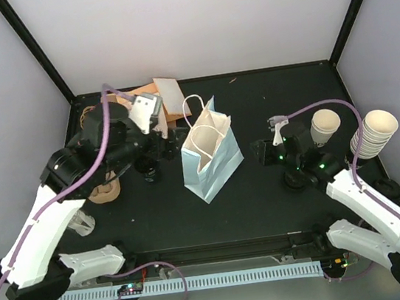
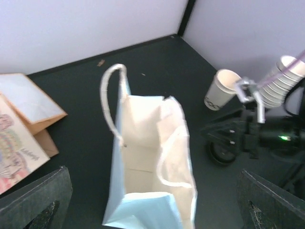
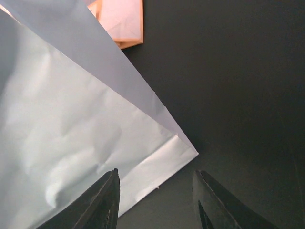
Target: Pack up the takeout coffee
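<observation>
A light blue paper bag (image 1: 212, 156) stands open in the middle of the table; its cream inside (image 2: 143, 167) shows nothing in it. A loose cup lid shows as a black disc (image 2: 221, 150) on the table, right of the bag and under the right arm's wrist. My left gripper (image 1: 162, 155) hovers at the bag's left side with its fingers (image 2: 43, 205) spread wide, holding nothing. My right gripper (image 1: 264, 153) is just right of the bag. It is open, and the bag's side and lower corner (image 3: 162, 157) lie beyond its fingertips (image 3: 108, 191).
A lidless cream cup (image 1: 325, 126) and a stack of cream cups (image 1: 376, 132) stand at the right edge. A brown pulp carrier (image 1: 105, 189) sits under the left arm. Flat paper bags (image 1: 166, 95) lie at the back left.
</observation>
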